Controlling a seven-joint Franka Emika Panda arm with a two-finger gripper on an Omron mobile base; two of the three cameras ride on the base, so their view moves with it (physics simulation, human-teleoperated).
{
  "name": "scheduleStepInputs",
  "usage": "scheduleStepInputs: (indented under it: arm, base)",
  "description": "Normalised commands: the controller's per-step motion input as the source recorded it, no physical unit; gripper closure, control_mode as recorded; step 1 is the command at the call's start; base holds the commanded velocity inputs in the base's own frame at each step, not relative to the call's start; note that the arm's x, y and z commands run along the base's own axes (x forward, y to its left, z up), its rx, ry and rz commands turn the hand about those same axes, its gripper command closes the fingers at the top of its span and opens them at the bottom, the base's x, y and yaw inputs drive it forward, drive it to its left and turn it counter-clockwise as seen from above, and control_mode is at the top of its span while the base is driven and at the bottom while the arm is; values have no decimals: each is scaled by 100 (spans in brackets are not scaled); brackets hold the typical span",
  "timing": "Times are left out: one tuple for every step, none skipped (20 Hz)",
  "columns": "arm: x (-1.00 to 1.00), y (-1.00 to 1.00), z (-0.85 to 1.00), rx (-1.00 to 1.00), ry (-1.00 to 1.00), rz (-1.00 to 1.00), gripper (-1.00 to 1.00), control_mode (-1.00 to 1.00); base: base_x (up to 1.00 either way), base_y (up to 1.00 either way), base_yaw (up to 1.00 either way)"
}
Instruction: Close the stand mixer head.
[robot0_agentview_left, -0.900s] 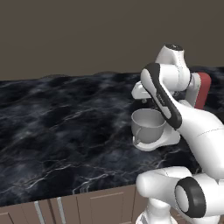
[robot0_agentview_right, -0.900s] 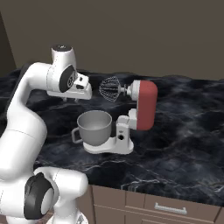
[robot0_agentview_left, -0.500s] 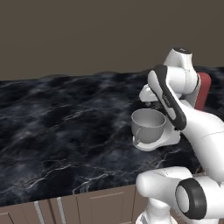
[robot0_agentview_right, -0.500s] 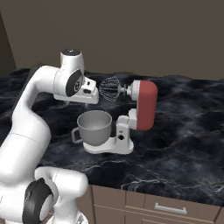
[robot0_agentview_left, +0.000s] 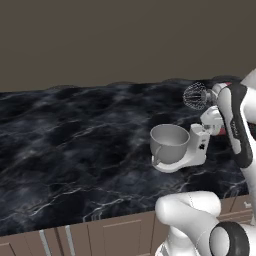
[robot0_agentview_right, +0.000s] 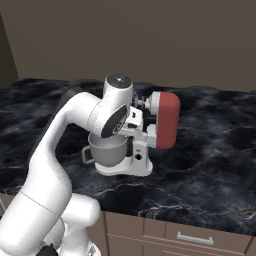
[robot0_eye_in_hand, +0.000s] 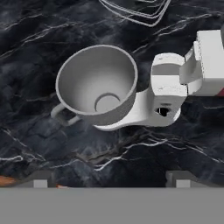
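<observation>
Stand mixer head (robot0_agentview_right: 166, 120): red, rounded, tilted up and open on its white base, wire whisk (robot0_agentview_left: 194, 96) raised above the grey bowl (robot0_eye_in_hand: 97, 83) on your black marble bench (robot0_agentview_left: 75, 145). Gripper (robot0_eye_in_hand: 113, 180) hangs in front of the mixer, on your side of it; fingertips (robot0_eye_in_hand: 41, 179) spread wide, holding nothing.

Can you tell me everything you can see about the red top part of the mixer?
The stand mixer head is a red, rounded oblong that looks like smooth plastic. It is tilted up and open, standing nearly on end on the mixer's white post, above the dark marble counter. Its wire whisk sticks out sideways, high above the grey bowl, not in it. The robot's arm crosses in front of it.
</observation>
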Motion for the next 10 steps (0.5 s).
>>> scheduleStepInputs:
  arm:
    - [-33,-100,0,4,-15,0,-100,-100]
    - [-25,-100,0,2,-15,0,-100,-100]
    - [-11,-100,0,2,-12,0,-100,-100]
    - [0,-100,0,2,-11,0,-100,-100]
    - [0,-100,0,2,-11,0,-100,-100]
    - [0,-100,-4,1,-12,0,-100,-100]
    - [0,-100,-2,2,-14,0,-100,-100]
    - [0,-100,-8,4,-17,0,-100,-100]
    - [0,-100,-8,4,-18,0,-100,-100]
    - [0,-100,-11,3,-21,0,-100,-100]
  base:
    - [0,0,0]
    - [0,0,0]
    - [0,0,0]
    - [0,0,0]
    - [0,0,0]
    - [0,0,0]
    - [0,0,0]
    - [0,0,0]
    - [0,0,0]
    - [0,0,0]
